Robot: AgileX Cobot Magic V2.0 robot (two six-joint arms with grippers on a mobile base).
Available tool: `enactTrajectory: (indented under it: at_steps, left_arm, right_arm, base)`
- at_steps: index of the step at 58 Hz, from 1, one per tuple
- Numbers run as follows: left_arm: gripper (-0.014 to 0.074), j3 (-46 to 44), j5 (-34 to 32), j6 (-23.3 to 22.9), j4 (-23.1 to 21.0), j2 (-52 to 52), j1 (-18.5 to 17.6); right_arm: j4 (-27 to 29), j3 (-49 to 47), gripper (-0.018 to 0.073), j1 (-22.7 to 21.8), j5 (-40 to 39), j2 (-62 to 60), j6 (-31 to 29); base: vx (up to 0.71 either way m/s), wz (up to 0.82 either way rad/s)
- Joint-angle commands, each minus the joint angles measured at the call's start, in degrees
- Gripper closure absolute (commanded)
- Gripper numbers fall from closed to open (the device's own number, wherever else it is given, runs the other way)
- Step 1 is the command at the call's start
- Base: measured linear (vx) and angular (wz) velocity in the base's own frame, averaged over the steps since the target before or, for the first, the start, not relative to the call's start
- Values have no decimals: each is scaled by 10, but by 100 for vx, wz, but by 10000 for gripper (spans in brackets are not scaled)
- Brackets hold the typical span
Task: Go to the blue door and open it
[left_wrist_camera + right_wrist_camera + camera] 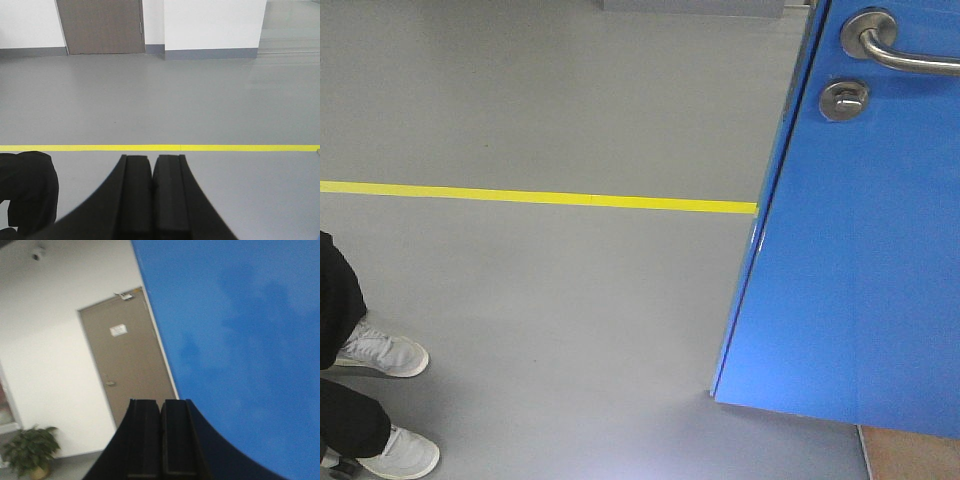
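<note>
The blue door [850, 260] fills the right side of the front view, its free edge slanting down to the grey floor. Its silver lever handle [895, 50] sits at the top right, with the round thumb-turn lock [844, 100] just below. No gripper shows in the front view. In the left wrist view my left gripper [152, 159] is shut with nothing in it, pointing over the floor. In the right wrist view my right gripper [160, 402] is shut and empty, close to the blue door [240, 340] on its right.
A yellow floor line [540, 197] runs across to the door's edge. A person's legs and white shoes [380, 352] stand at the front view's lower left. A brown door [101, 26] and white walls lie far ahead. A potted plant [30, 450] stands by a wall.
</note>
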Motion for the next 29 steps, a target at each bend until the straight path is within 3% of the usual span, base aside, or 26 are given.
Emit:
enactTrajectory:
  at_steps: [1,19,29]
  left_arm:
    - [524,-15,-49,-4,-1,-7,-4]
    - [524,-15,-49,-4,-1,-7,-4]
    - [524,-15,-49,-4,-1,-7,-4]
  right_arm:
    - [-3,127,547,0,-81,-75,-39]
    - [-3,464,547,0,-122,-339,-236]
    - [-3,587,547,0,-127,-445,-281]
  base:
    - [0,0]
    - [0,0]
    - [0,0]
